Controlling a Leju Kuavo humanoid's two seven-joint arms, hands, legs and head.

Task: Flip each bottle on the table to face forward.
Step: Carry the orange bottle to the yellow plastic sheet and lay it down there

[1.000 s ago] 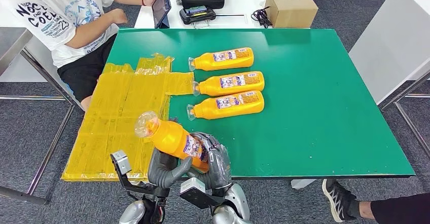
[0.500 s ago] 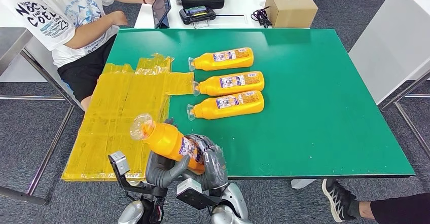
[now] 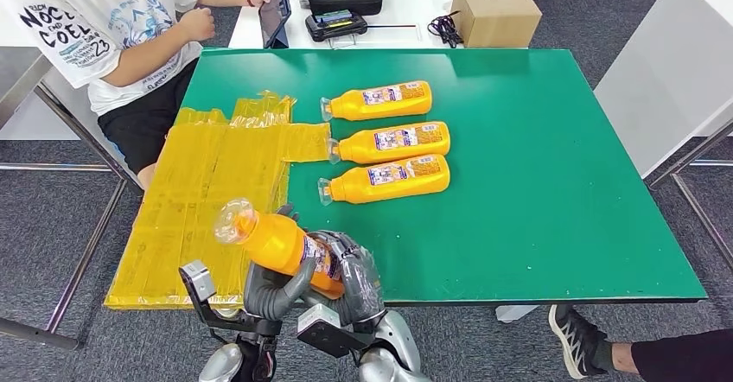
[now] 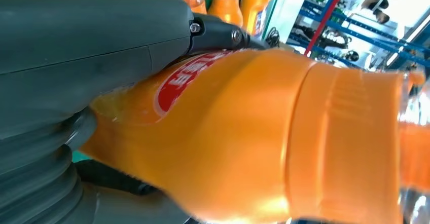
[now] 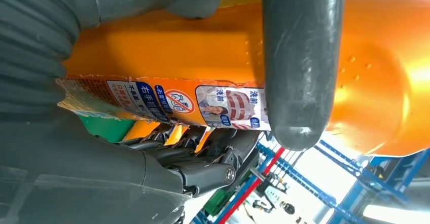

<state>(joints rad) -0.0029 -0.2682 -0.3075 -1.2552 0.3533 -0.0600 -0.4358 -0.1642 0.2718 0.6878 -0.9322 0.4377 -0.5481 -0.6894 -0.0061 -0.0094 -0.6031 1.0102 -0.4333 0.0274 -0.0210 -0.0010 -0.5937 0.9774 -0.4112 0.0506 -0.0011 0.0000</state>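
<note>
Both hands grip one orange bottle at the near edge of the green desk [image 3: 536, 226].
Yellow sheet [image 3: 207, 192] covers the desk's left part; three bottles [image 3: 385, 141] lie in a row mid-desk, caps leftward. Left hand [image 3: 270, 285] and right hand [image 3: 356, 280] close their fingers [image 5: 299, 57] around the held bottle [image 3: 277, 242], raised and tilted, cap up-left.

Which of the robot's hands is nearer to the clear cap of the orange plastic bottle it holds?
Left. The left hand grips the orange plastic bottle nearer its clear cap; the right hand holds the base end.
</note>
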